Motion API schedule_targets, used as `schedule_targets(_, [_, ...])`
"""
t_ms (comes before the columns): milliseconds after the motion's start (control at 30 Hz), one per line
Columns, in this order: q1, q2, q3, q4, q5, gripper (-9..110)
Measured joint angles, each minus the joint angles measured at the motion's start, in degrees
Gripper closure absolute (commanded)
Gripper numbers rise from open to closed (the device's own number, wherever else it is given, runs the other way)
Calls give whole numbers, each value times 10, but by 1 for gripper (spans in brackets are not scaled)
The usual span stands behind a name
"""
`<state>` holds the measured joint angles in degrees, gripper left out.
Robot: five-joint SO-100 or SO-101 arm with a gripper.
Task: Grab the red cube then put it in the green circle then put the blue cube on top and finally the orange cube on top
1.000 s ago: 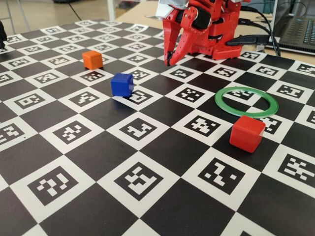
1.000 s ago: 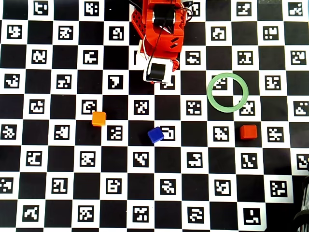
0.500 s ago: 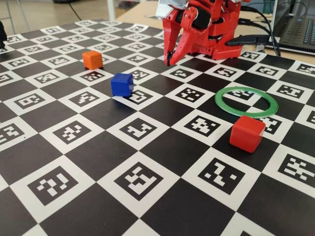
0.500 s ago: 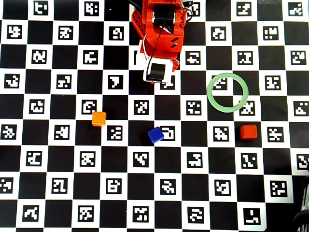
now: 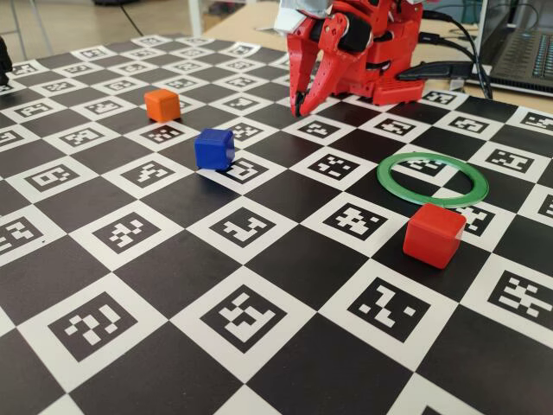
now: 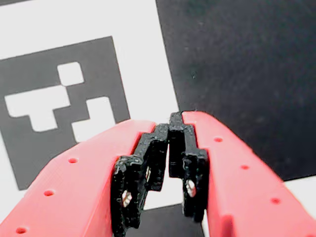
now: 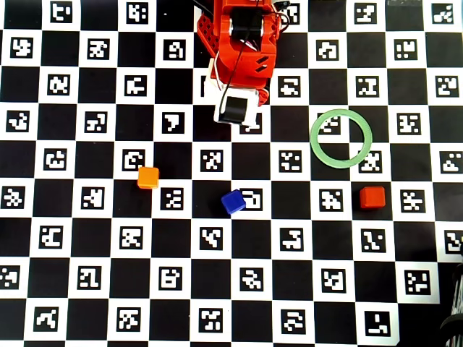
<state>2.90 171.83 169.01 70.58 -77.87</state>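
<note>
- Movement since the earlier frames: slight only; the pincer (image 5: 300,110) tips sit marginally further right in the fixed view, and all 3 cubes and the ring lie where they were.
- Markings: no brand or readable writing; the table (image 5: 259,346) carries a black-and-white checker of square coded markers.
- Pincer state: clenched on nothing, its black-padded tips meeting in the wrist view (image 6: 169,129), poised above a marker, folded close to the arm's base.
- Red cube (image 5: 434,234): glossy, rounded edges, resting just outside the green circle (image 5: 432,179), nearly touching its near rim.
- Green circle: thin flat ring, centre open.
- Blue cube (image 7: 233,202): deep blue, mid-table, well apart from the ring.
- Orange cube (image 7: 148,177): left of the blue cube in the overhead view.
</note>
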Motion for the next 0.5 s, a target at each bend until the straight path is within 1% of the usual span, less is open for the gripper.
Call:
schedule_targets(133, [-16, -135, -106, -17, 86, 107])
schedule_targets(267, [-21, -240, -227, -15, 209, 107])
schedule_targets(433, [-28, -357, -371, 24, 350, 106])
schedule_targets(500, [-39, -390, -419, 42, 400, 104])
